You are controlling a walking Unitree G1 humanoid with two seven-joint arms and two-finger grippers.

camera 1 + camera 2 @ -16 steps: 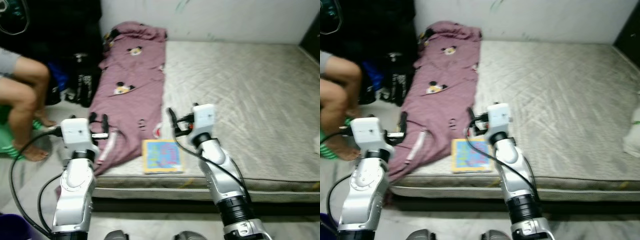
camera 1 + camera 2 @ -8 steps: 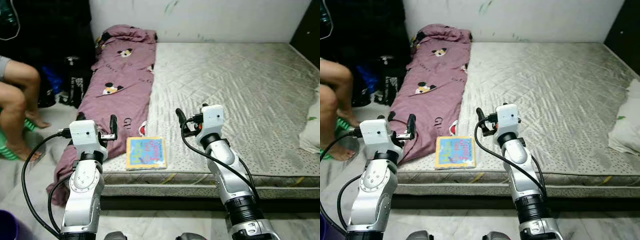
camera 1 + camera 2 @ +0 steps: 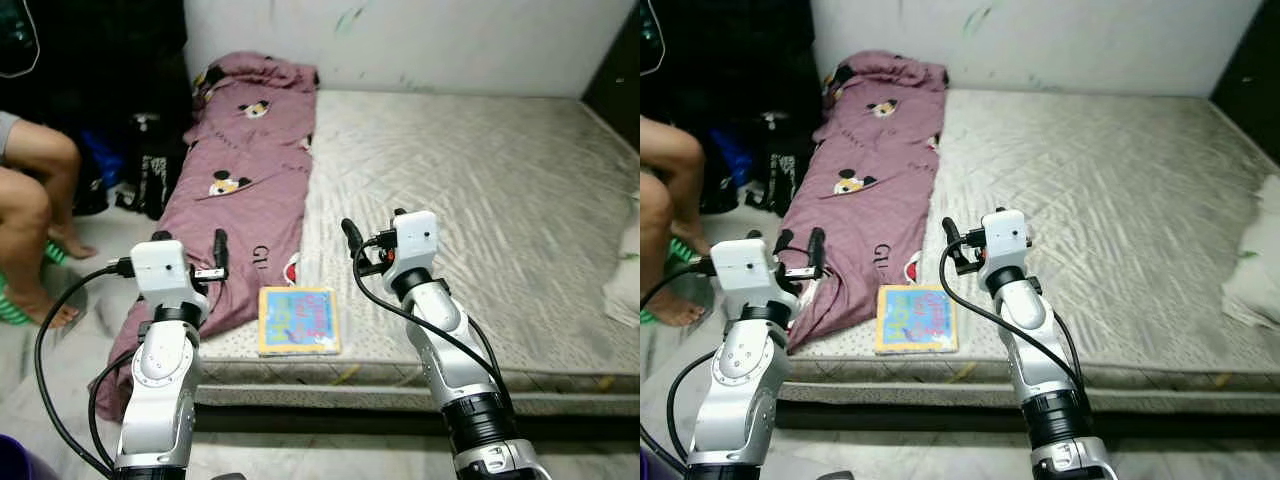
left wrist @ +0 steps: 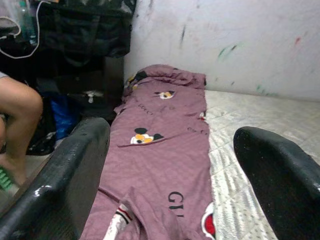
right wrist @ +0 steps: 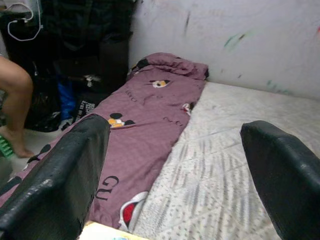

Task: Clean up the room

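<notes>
While both arms hover at the mattress (image 3: 480,190) edge, the left gripper (image 3: 190,255) and right gripper (image 3: 365,250) hold their fingers apart, gripping nothing. Between them, a colourful book (image 3: 298,320) lies at the near edge, beside a purple blanket (image 3: 250,190) along the mattress's left side.

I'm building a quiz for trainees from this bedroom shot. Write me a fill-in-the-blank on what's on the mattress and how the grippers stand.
1. The picture book lies near the mattress's ____ edge.
2. The blanket with cartoon mice is ____ in colour.
3. The left gripper and right gripper both hold ____.
4. A person's bare legs are on the robot's ____ side.

Missing words: front; purple; nothing; left
</notes>
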